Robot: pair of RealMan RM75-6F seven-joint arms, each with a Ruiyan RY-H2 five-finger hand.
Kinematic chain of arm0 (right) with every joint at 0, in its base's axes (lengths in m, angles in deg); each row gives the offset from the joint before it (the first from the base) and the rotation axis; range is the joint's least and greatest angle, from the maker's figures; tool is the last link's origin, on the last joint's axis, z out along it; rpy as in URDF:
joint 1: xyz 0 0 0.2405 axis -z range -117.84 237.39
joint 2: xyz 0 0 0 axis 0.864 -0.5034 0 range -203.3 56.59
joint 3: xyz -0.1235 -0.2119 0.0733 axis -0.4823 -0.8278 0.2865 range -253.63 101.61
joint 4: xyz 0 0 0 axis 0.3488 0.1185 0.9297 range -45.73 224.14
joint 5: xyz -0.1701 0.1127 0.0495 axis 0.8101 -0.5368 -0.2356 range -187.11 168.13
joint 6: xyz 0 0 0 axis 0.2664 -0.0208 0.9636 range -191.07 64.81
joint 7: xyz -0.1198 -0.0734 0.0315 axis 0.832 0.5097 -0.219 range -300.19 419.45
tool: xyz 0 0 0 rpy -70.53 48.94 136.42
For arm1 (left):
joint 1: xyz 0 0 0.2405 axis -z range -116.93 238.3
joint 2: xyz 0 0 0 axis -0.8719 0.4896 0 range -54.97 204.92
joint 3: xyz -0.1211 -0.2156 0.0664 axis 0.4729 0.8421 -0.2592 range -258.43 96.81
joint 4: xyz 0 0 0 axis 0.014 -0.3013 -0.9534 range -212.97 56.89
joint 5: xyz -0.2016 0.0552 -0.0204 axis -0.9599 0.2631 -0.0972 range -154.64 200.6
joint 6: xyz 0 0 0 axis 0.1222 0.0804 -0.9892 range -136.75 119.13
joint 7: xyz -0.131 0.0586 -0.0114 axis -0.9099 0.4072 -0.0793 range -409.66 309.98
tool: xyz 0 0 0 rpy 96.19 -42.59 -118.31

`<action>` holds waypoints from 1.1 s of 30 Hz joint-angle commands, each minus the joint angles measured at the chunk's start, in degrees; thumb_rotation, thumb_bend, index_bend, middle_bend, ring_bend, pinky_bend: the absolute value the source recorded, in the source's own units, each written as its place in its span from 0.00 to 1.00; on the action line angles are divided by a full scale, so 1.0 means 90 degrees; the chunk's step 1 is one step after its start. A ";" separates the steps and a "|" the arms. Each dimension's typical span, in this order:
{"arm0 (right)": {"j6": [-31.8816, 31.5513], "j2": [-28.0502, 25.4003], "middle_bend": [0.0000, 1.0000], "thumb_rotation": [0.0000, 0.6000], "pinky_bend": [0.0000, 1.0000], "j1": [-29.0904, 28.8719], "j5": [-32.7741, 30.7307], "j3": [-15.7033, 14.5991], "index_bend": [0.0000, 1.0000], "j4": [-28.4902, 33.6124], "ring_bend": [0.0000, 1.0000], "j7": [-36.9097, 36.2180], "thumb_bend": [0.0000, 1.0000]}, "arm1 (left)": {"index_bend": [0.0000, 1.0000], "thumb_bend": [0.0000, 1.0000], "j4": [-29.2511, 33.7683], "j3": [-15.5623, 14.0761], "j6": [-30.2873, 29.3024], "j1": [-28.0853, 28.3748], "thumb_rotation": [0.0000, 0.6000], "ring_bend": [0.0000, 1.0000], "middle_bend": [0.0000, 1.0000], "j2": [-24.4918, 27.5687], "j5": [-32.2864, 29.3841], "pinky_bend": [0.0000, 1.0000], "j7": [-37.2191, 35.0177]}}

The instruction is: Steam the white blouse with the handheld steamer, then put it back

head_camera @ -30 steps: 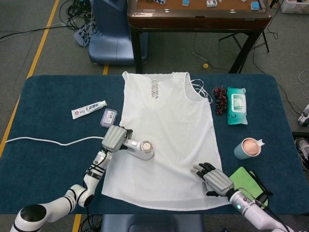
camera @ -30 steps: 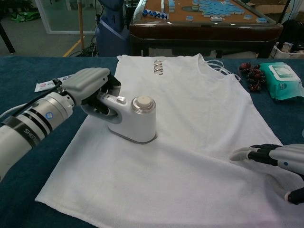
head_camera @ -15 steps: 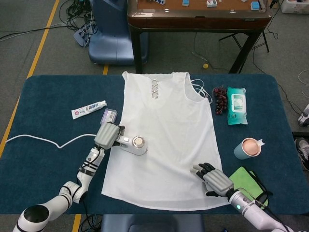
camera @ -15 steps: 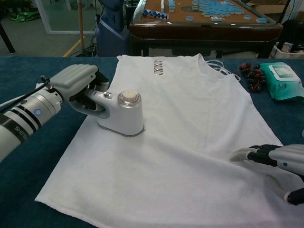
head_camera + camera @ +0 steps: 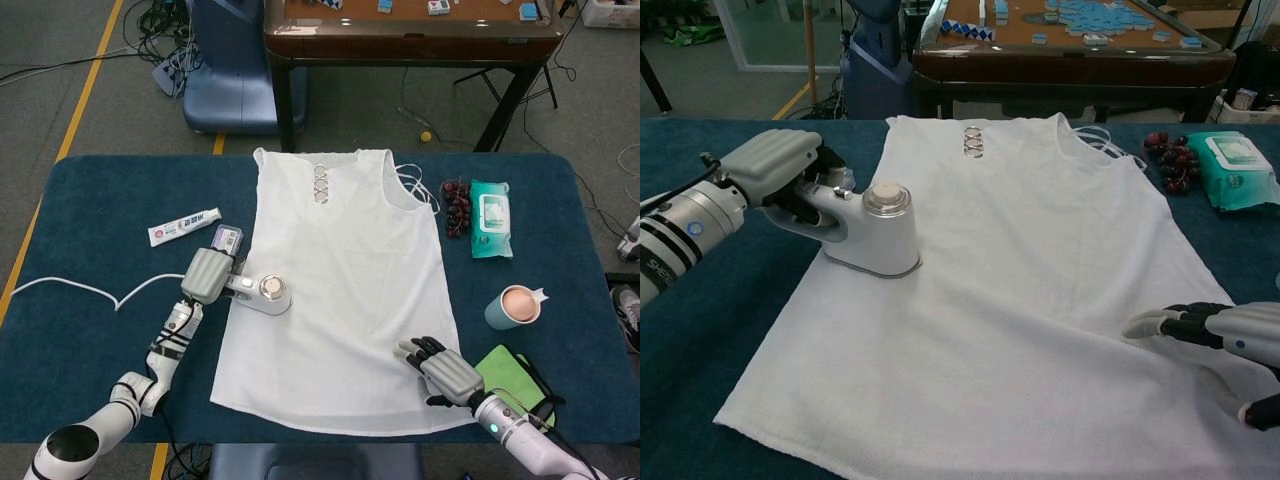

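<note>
One blouse (image 5: pixel 345 290) is lying flat on the table (image 5: pixel 90 220), and one steamer (image 5: pixel 262 293) is standing on its left edge, with the left hand (image 5: pixel 207 274) gripping the handle. The right hand (image 5: pixel 445 368) is resting on the lower right hem, fingers stretched out flat and holding nothing. Beside the blouse are lying one toothpaste tube (image 5: pixel 184 227), one wipes pack (image 5: pixel 490 218) and one cup (image 5: pixel 512 307). Since a second ago the steamer is sliding left and up, from mid-cloth toward the edge; the right hand is staying put.
</note>
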 commanded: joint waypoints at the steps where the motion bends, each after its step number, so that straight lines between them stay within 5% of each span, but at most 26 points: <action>1: 0.0002 0.0000 0.06 0.82 0.00 0.0000 0.0000 -0.0004 0.00 0.0005 0.00 0.0008 0.78 | 0.88 0.20 -0.0029 -0.0033 -0.0019 -0.0044 1.00 0.66 0.78 0.0066 0.0007 0.64 -0.0020; 17: -0.0171 -0.0130 0.06 0.82 0.00 0.0028 0.0087 -0.0003 0.00 0.0293 0.00 0.0244 0.78 | 0.88 0.20 0.0013 0.0046 -0.0006 -0.0455 1.00 0.66 0.78 0.0685 -0.0259 0.64 -0.0346; 33: -0.1079 -0.1096 0.07 0.82 0.00 0.0101 0.0769 0.0144 0.00 0.1402 0.00 0.0281 0.78 | 0.88 0.20 0.0913 0.0131 -0.0069 -0.0904 1.00 0.66 0.78 0.1354 -0.0482 0.64 -0.0617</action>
